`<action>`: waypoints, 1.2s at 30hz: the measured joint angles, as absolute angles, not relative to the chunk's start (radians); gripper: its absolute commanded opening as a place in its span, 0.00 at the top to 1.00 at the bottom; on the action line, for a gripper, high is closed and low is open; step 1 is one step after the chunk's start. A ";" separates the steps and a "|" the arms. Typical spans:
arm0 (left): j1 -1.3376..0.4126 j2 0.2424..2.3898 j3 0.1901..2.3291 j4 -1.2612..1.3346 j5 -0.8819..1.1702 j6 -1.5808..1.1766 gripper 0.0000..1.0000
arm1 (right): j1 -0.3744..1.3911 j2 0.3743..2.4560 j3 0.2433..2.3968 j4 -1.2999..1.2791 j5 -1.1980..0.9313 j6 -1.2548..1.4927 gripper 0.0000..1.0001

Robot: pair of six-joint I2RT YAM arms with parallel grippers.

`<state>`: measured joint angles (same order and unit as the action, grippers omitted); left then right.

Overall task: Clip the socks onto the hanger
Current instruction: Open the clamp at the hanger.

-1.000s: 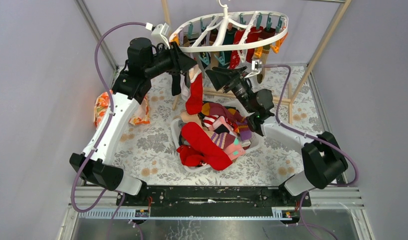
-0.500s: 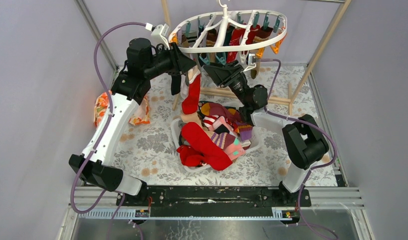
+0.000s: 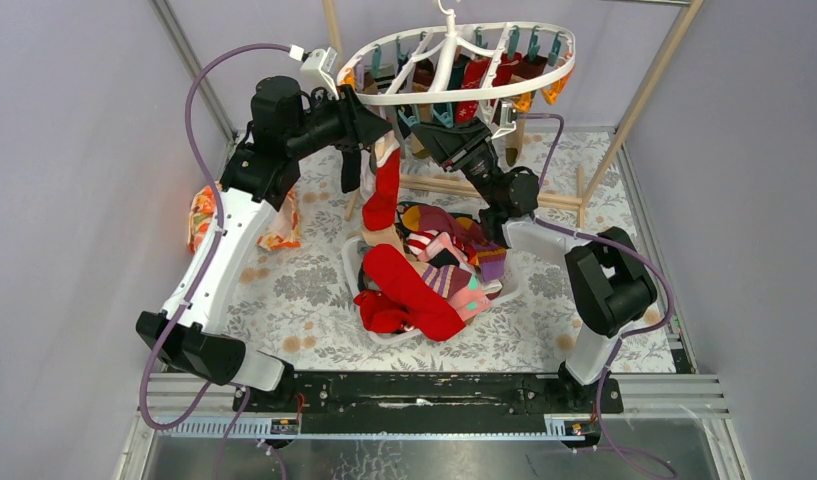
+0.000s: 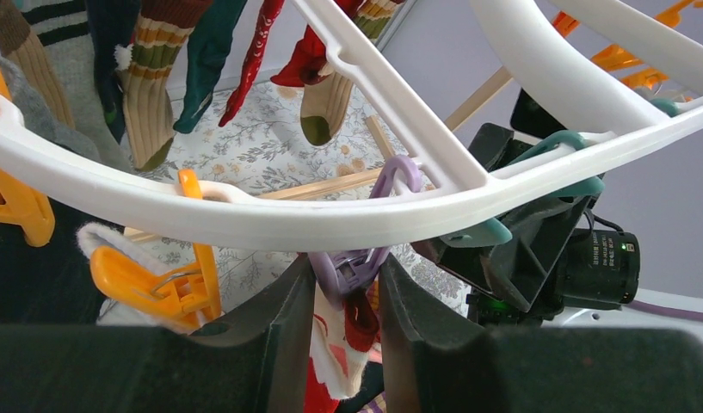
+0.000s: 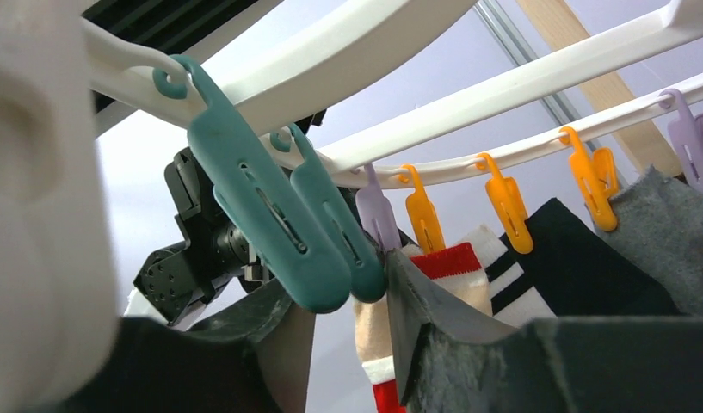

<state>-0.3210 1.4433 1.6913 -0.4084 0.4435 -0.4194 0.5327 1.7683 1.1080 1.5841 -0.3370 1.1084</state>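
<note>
A purple clip (image 4: 352,271) under the hanger (image 4: 244,219) is clamped by the left tool (image 4: 346,284), red sock (image 4: 361,325) hanging straight below.

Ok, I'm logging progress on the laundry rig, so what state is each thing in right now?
hanger, hanging up, several socks already clipped on.
red sock, dangling from the left claw, its top at the purple clip.
left claw, closed on the purple clip.
right claw, jaws around a teal clip, pinch unclear.
sock pile, heaped in the white tub, unclipped.
</note>
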 measured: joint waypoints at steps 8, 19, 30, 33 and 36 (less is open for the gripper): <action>-0.320 1.440 1.691 -0.418 0.418 -0.413 0.42 | 0.534 1.768 1.108 1.609 -0.359 1.097 1.00; -0.321 1.371 1.726 -0.492 0.344 -0.393 0.37 | 0.615 1.684 1.057 1.455 -0.197 0.818 1.00; -0.414 1.398 1.835 -0.517 0.337 -0.393 0.38 | 0.757 1.637 1.065 1.309 0.057 0.488 1.00; -0.418 1.423 1.843 -0.517 0.322 -0.393 0.40 | 0.770 1.637 1.068 1.288 0.090 0.441 1.00; -0.418 1.443 1.842 -0.516 0.298 -0.394 0.41 | 0.778 1.637 1.074 1.274 0.113 0.411 1.00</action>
<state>-0.4175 1.4425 1.8423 -0.5163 0.2981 -0.3939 0.7780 1.6367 1.0737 1.2743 0.1127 0.4107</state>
